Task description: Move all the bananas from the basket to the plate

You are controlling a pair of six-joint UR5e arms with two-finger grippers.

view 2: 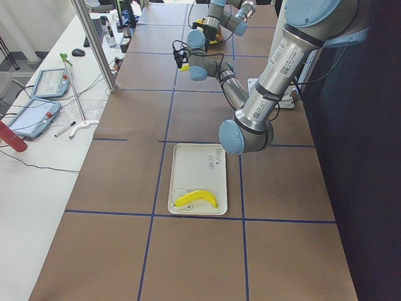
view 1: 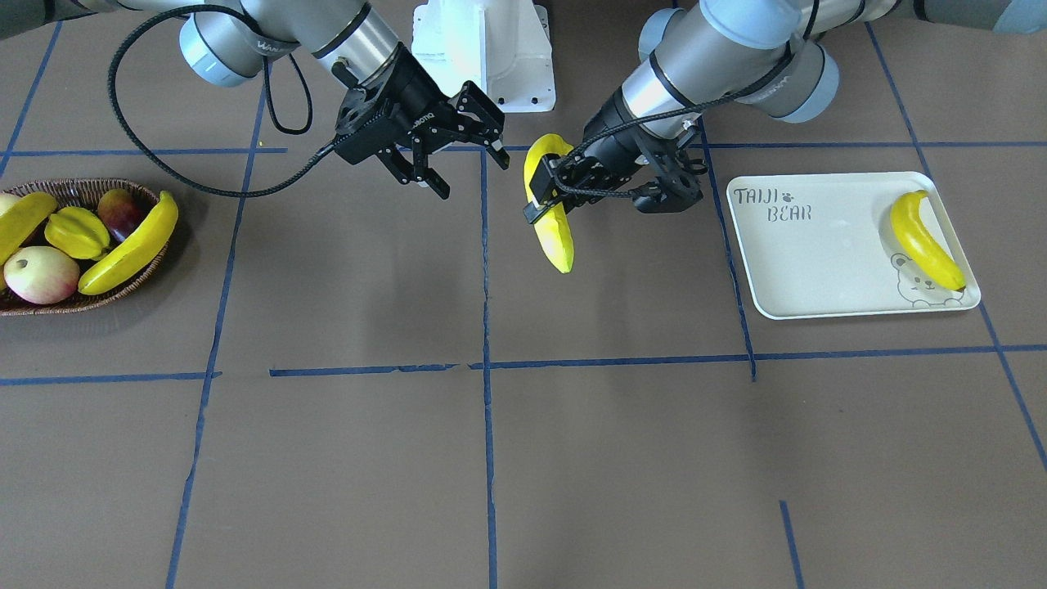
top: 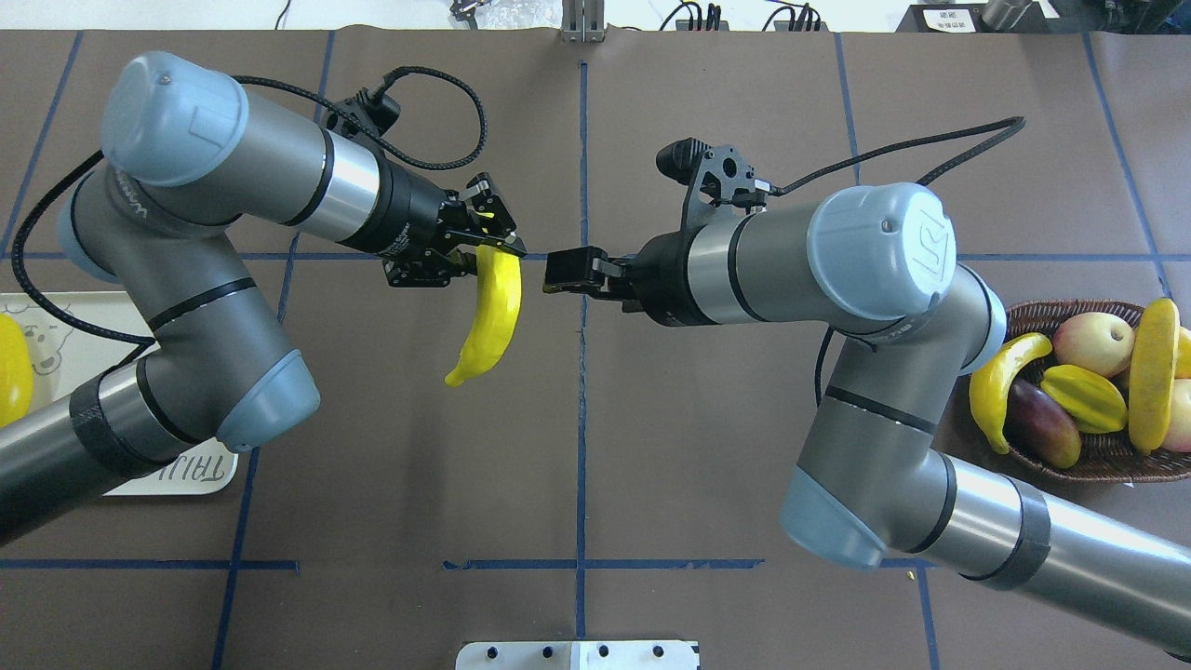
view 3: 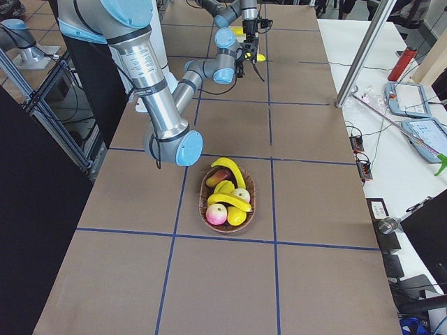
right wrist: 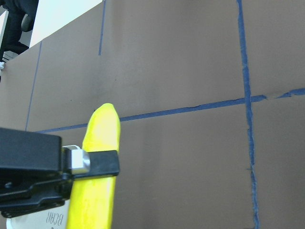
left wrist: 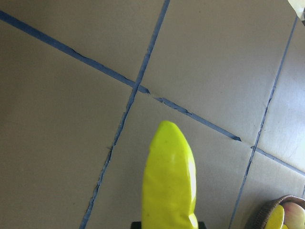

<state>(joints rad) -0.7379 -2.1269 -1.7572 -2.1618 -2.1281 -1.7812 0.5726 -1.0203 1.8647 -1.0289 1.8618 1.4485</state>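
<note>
The left claw (view 1: 546,198) pinches a smooth, glossy yellow held banana (view 1: 554,241) across its upper half, its black pads pressed against both sides of the curved fruit. The fruit hangs clear of the table (view 1: 572,458): its blunt lower end points down below the claw and its rounded top rises just above the fingers. The right claw (view 1: 471,175) is spread wide with nothing between its black fingers. It sits just beside the left claw and does not touch the held banana.

On the side of the left claw away from the right claw lies the plate (view 1: 818,270), a flat off-white rectangular tray with rounded corners, "TAIJI BEAR" lettering and a line-drawn bear face. A plated banana (view 1: 924,241) lies on it along the short edge furthest from the left claw, its lower end over the bear drawing.

Well beyond the right claw, on the side away from the left claw, rests the basket (view 1: 123,186), round, shallow and woven of dark-brown wicker. A near banana (view 1: 131,245) lies along the rim closest to the right claw, and a far banana (view 1: 20,225) lies on the opposite side. Between them sit a ridged yellow starfruit (view 1: 78,233), a pink-and-yellow apple (view 1: 41,274) and a dark red fruit (view 1: 119,209). The table is matte brown, crossed by blue tape lines (view 1: 487,327)
</note>
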